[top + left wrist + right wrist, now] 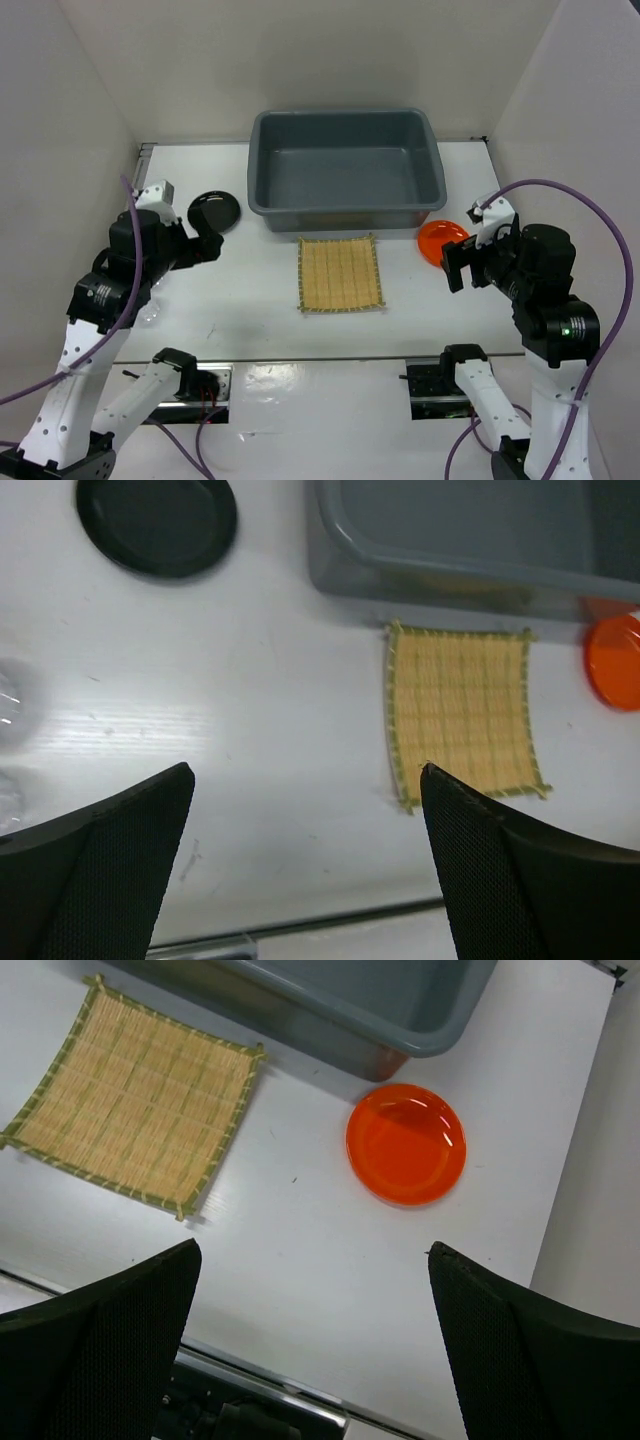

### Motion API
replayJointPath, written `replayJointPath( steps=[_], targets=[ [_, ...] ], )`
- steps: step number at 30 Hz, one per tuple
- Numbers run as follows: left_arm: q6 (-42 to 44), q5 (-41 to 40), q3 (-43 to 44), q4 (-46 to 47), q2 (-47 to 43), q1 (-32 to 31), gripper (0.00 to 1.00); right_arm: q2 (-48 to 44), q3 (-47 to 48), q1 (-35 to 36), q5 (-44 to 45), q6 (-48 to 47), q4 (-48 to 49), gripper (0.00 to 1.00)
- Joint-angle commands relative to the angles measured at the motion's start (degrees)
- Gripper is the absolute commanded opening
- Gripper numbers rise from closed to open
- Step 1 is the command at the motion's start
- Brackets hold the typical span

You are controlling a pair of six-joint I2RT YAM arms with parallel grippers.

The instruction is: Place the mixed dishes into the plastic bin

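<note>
Nothing is in the plastic bin (345, 113) yet; its grey floor shows bare. On the counter (250, 290), the bamboo mat (340, 274) lies just in front of the bin, the orange plate (440, 241) near its front right corner, and the black plate (214, 211) off its left side. What look like clear cups (10, 695) sit further left of the bin, hard to make out. The left claw (305, 770) and right claw (313, 1248) both hang spread apart, holding nothing. As I judge it, every dish is left to move.

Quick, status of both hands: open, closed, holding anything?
Left hand: open, holding nothing.
Right hand: open, holding nothing.
</note>
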Motion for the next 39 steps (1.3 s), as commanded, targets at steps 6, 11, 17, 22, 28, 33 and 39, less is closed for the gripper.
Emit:
replayJointPath(
  steps=[6,11,17,22,28,33,39],
  targets=[
    [-6.2,22.2,-7.2,0.6,5.0,-0.8,1.0,5.0,-2.4,0.2,-12.5,-5.6,2.8,0.98],
    [-14.9,29.2,-15.3,10.1,5.5,-3.3,1.0,17.0,-3.6,0.9,-17.7,-3.0,5.6,0.98],
    [-26.1,27.8,-25.5,18.7,4.2,-9.0,1.0,33.7,-0.9,4.3,-15.4,-3.0,3.4,0.98],
    [-26.1,22.7,-18.9,18.7,19.4,-18.8,1.0,40.6,-2.1,5.4,-15.4,-3.0,4.2,0.98],
    [-32.5,22.1,-25.3,32.2,21.4,-20.7,1.0,48.2,-0.9,7.5,-14.9,-2.4,5.4,0.98],
    [-35.1,22.8,-31.7,39.1,20.8,-21.2,1.0,52.3,-0.3,7.5,-17.9,-4.9,5.9,0.98],
    [-33.4,23.8,-29.8,42.5,30.9,-21.2,1.0,49.4,-4.3,11.1,-15.2,-6.2,16.4,0.51]
  ],
)
